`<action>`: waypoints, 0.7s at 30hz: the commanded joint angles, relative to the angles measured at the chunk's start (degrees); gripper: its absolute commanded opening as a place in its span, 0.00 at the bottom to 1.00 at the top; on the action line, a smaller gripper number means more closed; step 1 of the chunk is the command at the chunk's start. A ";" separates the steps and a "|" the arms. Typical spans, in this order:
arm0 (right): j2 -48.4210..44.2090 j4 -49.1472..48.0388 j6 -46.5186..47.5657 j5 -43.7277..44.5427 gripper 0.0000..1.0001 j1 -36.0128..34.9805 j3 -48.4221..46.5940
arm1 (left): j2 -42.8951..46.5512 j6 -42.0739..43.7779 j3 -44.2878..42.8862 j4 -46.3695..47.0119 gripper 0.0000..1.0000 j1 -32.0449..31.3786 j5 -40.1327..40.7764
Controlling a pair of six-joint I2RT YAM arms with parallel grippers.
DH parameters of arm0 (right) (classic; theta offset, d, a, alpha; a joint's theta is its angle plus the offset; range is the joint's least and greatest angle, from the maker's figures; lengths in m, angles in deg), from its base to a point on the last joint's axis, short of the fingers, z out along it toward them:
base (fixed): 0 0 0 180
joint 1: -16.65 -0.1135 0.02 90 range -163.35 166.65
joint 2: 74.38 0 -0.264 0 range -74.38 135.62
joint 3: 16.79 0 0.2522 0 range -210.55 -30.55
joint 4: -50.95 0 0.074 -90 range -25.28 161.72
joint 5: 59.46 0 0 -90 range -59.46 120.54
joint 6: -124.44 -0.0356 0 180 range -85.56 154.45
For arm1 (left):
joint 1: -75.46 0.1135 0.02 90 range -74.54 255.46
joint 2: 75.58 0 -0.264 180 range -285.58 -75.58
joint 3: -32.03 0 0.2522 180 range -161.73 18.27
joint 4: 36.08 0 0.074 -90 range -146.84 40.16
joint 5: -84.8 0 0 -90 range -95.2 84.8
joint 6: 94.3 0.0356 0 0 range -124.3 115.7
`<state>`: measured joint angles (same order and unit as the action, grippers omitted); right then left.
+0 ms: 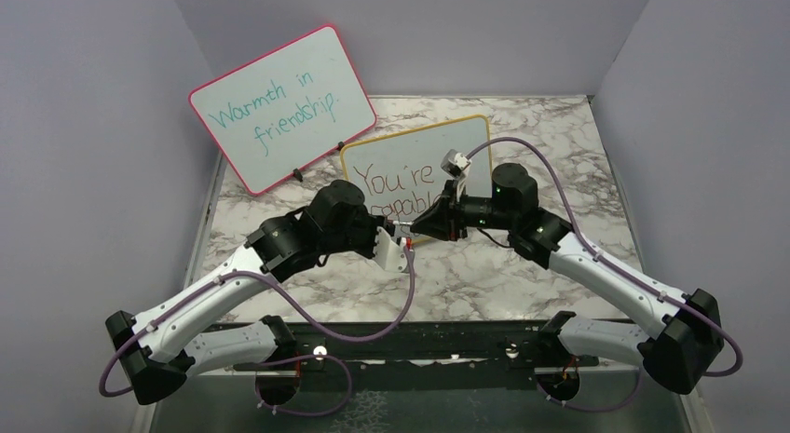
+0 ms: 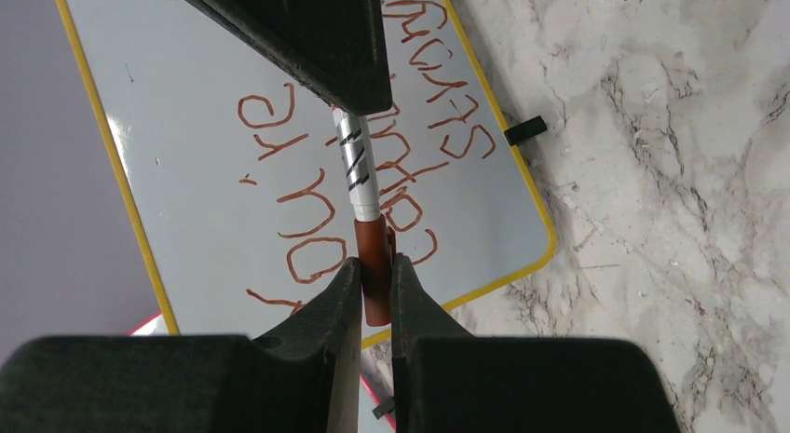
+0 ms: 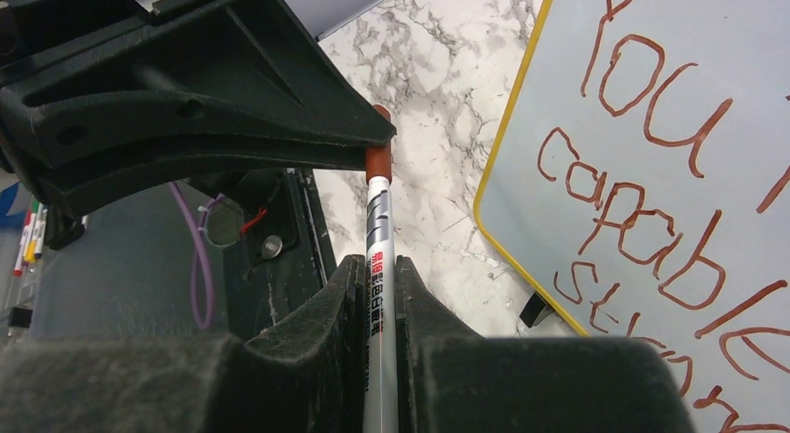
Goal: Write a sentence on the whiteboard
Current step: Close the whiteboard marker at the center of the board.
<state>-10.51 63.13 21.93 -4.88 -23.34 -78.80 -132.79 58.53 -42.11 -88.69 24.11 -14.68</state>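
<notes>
Together, left pincer (image 2: pixel 375 270) clamped on cap (image 2: pixel 371 236), right pincer (image 3: pixel 377 270) clamped on marker (image 3: pixel 380 219).

The left arm (image 1: pixel 214 293) and right arm (image 1: pixel 606 265) reach forward with elbows out and bend inward, wrists facing each other. The left gripper (image 2: pixel 375 265) is pinched on the red-brown end (image 2: pixel 372 236) of a marker (image 2: pixel 359 168), probably its cap. The right gripper (image 3: pixel 377 265), meeting it tip to tip, is clamped on the same marker farther along.
</notes>
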 commanded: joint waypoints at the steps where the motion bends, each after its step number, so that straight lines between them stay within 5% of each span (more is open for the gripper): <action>1: 2.22 -1.52 -0.94 -0.11 0.01 0.33 -2.49 | -1.81 0.32 -3.92 0.49 0.00 -3.01 -0.82; 15: 5.69 -10.90 -4.78 -2.66 0.01 0.35 0.45 | -5.79 -3.14 -6.48 0.77 0.00 -8.59 3.33; 21: 2.71 -12.19 -5.11 2.71 0.01 0.30 4.11 | -4.07 -9.49 -5.26 3.78 0.35 -8.61 12.58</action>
<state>-5.68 56.03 17.49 -6.19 -22.74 -77.08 -138.32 54.51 -46.48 -89.98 15.91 -6.22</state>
